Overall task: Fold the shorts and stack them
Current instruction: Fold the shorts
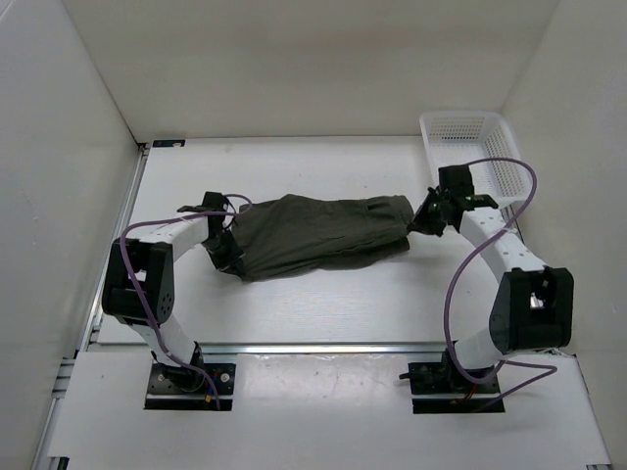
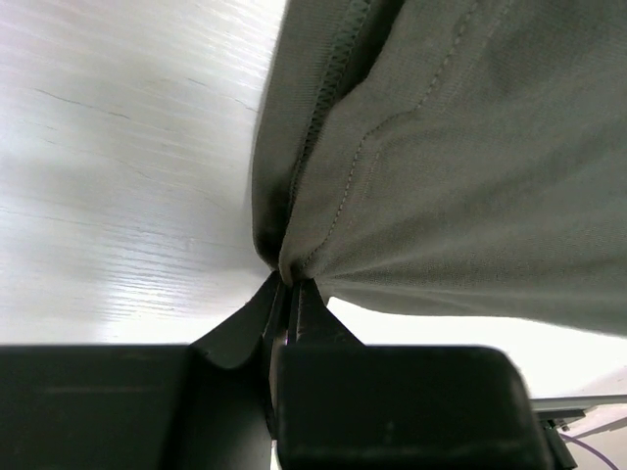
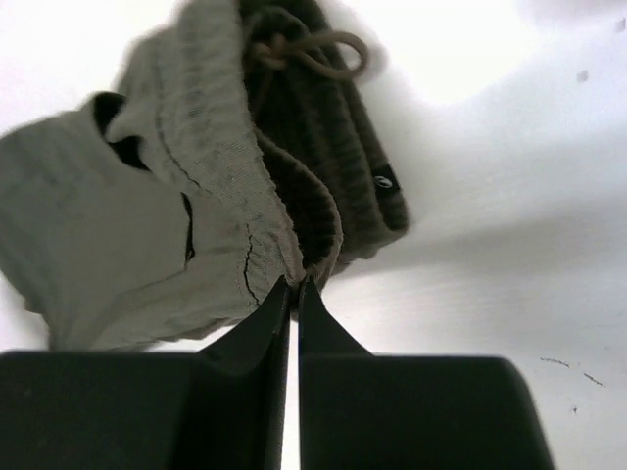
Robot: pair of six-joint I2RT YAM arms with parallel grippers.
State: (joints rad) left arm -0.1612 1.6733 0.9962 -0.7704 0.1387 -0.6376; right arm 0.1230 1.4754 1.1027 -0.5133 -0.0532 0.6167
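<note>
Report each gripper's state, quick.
Left gripper: closed, pinching the shorts at a stitched edge.
Right gripper: closed, pinching the shorts at the waistband.

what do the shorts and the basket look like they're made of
Shorts: soft matte olive fabric, likely cotton or a blend; it bunches and shows stitched seams and a ribbed waistband. Basket: white plastic, by the look of its moulded mesh walls.

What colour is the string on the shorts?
Tan. The drawstring on the olive shorts shows best in the right wrist view.
</note>
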